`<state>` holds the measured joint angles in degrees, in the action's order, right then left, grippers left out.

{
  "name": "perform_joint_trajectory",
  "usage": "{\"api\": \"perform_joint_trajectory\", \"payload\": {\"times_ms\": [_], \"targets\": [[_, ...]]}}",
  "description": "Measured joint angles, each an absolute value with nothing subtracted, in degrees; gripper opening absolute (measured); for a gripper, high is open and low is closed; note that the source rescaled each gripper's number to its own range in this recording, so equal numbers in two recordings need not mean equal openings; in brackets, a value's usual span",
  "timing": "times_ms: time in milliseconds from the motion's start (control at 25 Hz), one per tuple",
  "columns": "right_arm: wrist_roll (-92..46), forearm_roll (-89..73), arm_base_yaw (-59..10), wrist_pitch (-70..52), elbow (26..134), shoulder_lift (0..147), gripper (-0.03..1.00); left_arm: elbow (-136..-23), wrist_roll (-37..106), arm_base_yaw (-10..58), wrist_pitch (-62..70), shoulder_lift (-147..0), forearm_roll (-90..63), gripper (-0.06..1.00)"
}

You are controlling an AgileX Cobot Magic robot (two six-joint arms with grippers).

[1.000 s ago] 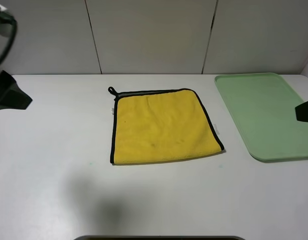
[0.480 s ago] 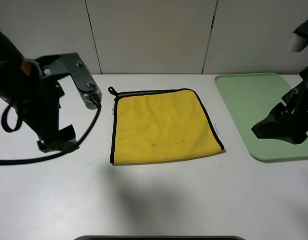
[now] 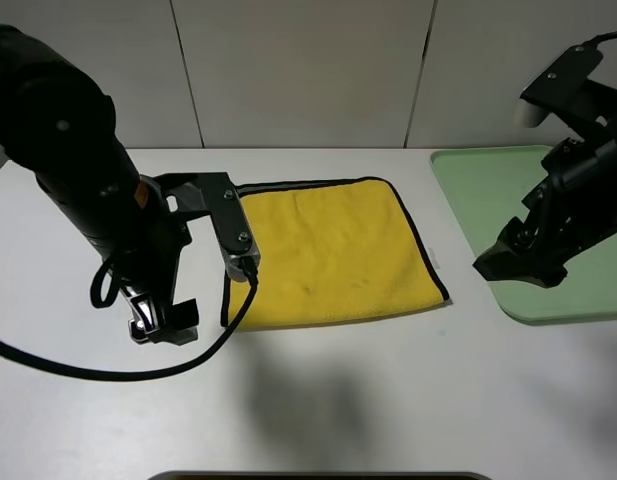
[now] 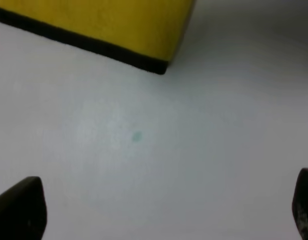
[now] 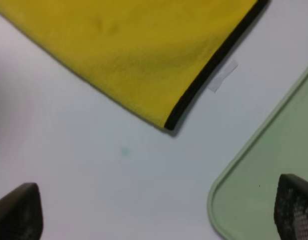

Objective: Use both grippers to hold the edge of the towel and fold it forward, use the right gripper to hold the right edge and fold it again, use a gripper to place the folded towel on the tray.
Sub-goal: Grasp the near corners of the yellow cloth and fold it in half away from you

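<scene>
The yellow towel [image 3: 328, 255] lies flat in the middle of the white table, with black piping on its far and side edges. My left gripper [image 3: 164, 322] hangs just left of its near left corner, which shows in the left wrist view as a yellow towel corner [image 4: 94, 20]. The jaws of that left gripper [image 4: 161, 210] stand wide apart over bare table. My right gripper [image 3: 508, 265] hovers over the pale green tray's [image 3: 488, 190] near left rim. In the right wrist view this right gripper [image 5: 156, 210] is open, beyond the towel's [image 5: 134, 45] near right corner and beside the tray [image 5: 263, 195].
A small white label [image 5: 222, 76] sticks out past the towel's right edge. The bulky left arm [image 3: 78, 150] covers the table to the towel's left. A panelled wall stands behind the table, and a dark edge [image 3: 318, 476] shows at the front.
Both arms have swung in over the table. The left one moved right and down to the towel's near left corner; the right one moved left, over the tray's rim. The towel has not moved.
</scene>
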<state>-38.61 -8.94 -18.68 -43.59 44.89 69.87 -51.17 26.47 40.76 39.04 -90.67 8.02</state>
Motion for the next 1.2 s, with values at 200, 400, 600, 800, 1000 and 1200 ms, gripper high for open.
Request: {"api": "perform_joint_trajectory", "payload": {"times_ms": [200, 400, 600, 800, 1000, 1200], "targets": [[-49.20, -7.96, -18.68, -43.53, 44.89, 72.82, 1.00, -51.17, 30.11, 40.76, 36.90, -91.96, 7.64, 0.99], [-56.12, -6.04, -18.68, -43.43, 44.89, 76.72, 1.00, -51.17, 32.61, 40.76, 34.95, -94.24, 7.60, 0.98], [-60.88, -4.68, -18.68, -41.10, 44.89, 79.01, 1.00, -51.17, 36.40, 40.76, 33.14, -96.42, 7.60, 0.98], [-64.08, -4.51, -18.68, -39.15, 44.89, 81.29, 1.00, -51.63, 38.34, 40.76, 31.32, -98.29, 7.52, 0.98], [-64.95, -1.84, -22.39, -36.55, 44.89, 84.05, 1.00, -51.68, 39.23, 40.76, 30.17, -100.32, 7.58, 0.98], [-65.09, 2.01, -29.59, -35.77, 44.90, 88.58, 1.00, -52.02, 39.38, 40.76, 29.54, -101.70, 7.58, 0.98]]}}
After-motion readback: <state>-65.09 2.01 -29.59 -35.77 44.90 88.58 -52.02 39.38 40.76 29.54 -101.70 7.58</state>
